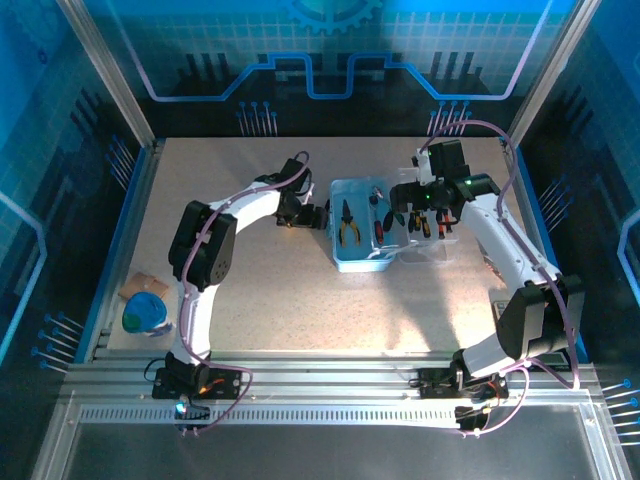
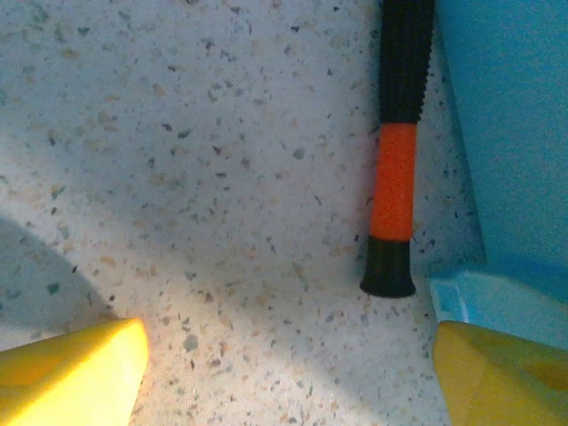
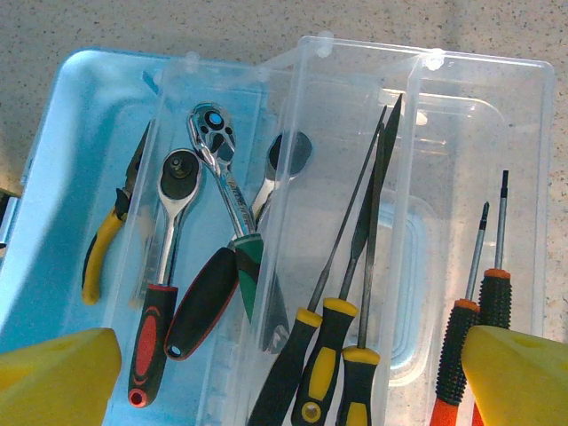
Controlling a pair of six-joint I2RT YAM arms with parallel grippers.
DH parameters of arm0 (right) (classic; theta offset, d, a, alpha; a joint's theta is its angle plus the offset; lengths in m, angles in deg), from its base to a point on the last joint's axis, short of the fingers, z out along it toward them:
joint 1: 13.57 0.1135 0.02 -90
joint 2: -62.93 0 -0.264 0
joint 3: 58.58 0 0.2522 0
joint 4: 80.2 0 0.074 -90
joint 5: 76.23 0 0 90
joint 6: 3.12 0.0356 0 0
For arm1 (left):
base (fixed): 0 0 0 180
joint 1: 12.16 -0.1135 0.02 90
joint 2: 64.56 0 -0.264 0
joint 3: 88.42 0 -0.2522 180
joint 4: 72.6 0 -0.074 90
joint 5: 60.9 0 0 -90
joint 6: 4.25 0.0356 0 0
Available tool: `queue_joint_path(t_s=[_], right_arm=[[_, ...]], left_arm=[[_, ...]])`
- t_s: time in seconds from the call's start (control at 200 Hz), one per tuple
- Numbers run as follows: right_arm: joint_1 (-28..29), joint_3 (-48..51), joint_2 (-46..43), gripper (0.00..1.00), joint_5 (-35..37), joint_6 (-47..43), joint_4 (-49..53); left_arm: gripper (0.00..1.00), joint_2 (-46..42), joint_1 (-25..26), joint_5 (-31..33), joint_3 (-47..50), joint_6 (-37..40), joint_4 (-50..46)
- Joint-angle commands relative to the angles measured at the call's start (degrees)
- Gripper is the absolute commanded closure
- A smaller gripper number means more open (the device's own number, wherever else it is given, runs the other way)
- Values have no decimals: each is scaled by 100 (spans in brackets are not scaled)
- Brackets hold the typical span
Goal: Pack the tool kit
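Cut off: screwdriver [image 2: 395, 177] shaft at frame top; handle just beside case [image 2: 506, 133] wall.
L gripper [image 2: 284, 377]: spread, over bare table [image 2: 177, 177].
R gripper [image 3: 284, 382]: spread, above clear lid [image 3: 461, 133].

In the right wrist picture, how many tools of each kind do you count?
Pliers: 1
Ratchet wrenches: 3
Slim yellow-handled tools: 3
Red-handled screwdrivers: 2
Total: 9

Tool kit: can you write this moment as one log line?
left claw open, empty | red-black screwdriver on table beside blue case | right claw open above clear lid | pliers, ratchets in case
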Motion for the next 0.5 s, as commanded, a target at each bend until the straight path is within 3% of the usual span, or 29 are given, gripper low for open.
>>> queue_joint_path(t_s=[0.0, 0.495], right_arm=[[52, -17, -54, 0, -101, -93, 58], [53, -70, -55, 0, -101, -131, 103]], left_arm=[[16, 249, 30, -56, -349, 161, -162], [24, 760, 53, 57, -925, 149, -429]])
